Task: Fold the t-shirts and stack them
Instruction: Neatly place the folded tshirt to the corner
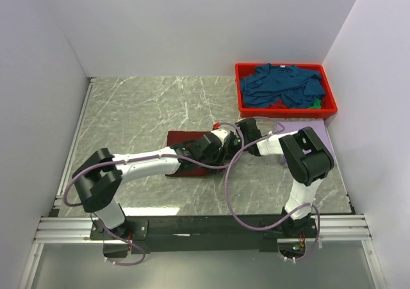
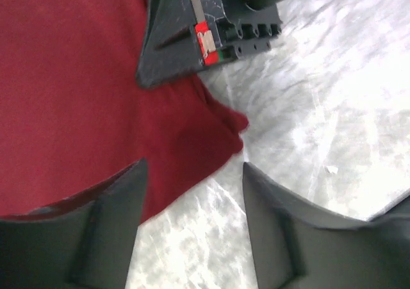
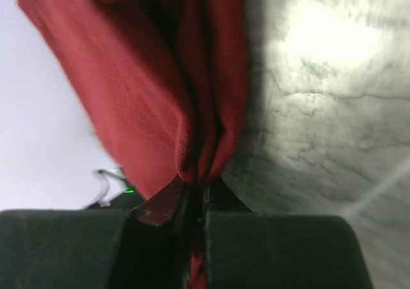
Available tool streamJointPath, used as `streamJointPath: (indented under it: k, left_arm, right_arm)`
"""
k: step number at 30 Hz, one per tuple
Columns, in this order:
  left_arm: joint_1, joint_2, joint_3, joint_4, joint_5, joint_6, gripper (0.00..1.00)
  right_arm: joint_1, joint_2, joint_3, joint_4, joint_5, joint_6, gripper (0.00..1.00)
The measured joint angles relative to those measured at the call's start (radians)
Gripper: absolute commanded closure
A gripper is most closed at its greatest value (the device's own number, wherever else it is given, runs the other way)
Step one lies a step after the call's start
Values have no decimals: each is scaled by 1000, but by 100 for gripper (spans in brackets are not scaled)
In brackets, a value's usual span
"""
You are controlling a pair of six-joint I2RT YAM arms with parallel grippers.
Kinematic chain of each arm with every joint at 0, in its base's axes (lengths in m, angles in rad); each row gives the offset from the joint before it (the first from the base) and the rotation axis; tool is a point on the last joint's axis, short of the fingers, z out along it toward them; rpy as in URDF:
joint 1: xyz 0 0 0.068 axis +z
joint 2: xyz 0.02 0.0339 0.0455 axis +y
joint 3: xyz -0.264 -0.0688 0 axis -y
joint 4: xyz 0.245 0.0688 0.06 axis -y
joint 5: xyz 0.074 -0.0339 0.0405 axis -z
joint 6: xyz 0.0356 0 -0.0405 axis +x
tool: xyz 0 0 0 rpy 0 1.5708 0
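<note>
**Moving the folded maroon shirt: right arm pinching cloth, left arm free**

From the top view, we saw the dark maroon cloth t-shirt point(image 1: 184, 140) lying near the middle of the grey marbled table point(image 1: 141, 106). Both arms met over its 3 o'clock edge and covered much of it. The left gripper point(image 1: 224, 143) and right gripper point(image 1: 229, 129) were too crowded there for us to read their jaws. At 1 o'clock stood the red plastic bin point(image 1: 285, 113), heaped with teal-blue t-shirts point(image 1: 282, 84). A pale lavender t-shirt point(image 1: 318, 132) lay just beside it toward 6 o'clock, partly under the right arm.

In the left wrist view, the left gripper point(image 2: 192, 173) had its jaws apart with nothing held, poised over a corner of the maroon shirt point(image 2: 77, 90). Cloth filled the frame from 7 to 12 o'clock, and bare table point(image 2: 333, 109) from 1 to 5. The right gripper point(image 2: 173, 52) sat at 12 o'clock on the shirt's edge.

In the right wrist view, the right gripper point(image 3: 195, 196) was clamped on a bunched fold of the maroon cloth point(image 3: 160, 90), which rose toward 12 o'clock. The table point(image 3: 320, 109) showed at 3 o'clock.

We judged the step in hand to be a move of the folded maroon shirt, with stacking not yet begun. The next move called for carrying the shirt across toward 3 o'clock and laying it square. The open left gripper would need to stay clear of the cloth.
</note>
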State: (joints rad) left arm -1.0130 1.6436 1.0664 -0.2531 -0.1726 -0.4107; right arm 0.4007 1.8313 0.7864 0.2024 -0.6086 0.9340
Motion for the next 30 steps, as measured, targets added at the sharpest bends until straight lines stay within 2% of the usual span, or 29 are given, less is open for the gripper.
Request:
streamJointPath:
  k: [3, 6, 9, 14, 17, 20, 25, 30]
  left_arm:
    - [7, -67, 3, -36, 0, 0, 16]
    - [46, -162, 21, -67, 9, 3, 10]
    - [146, -266, 38, -76, 18, 10, 2]
    - [356, -367, 39, -90, -52, 40, 3]
    - [447, -380, 23, -95, -149, 49, 2]
    - [492, -381, -29, -91, -229, 37, 1]
    - [571, -334, -85, -124, -277, 12, 0]
    - [624, -323, -96, -133, -328, -5, 1]
  right_arm:
    - [1, -34, 56, -148, 53, -119, 100]
    - [1, -72, 123, -329, 129, -258, 100]
    - [1, -106, 194, -504, 229, -391, 100]
    - [1, -140, 313, -773, 437, -565, 100]
    - [1, -141, 380, -904, 597, -629, 100]
    - [1, -141, 438, -1017, 755, -669, 100]
    - [-1, -144, 501, -1128, 998, -721, 100]
    - [-19, -149, 529, -1192, 1141, -752, 100]
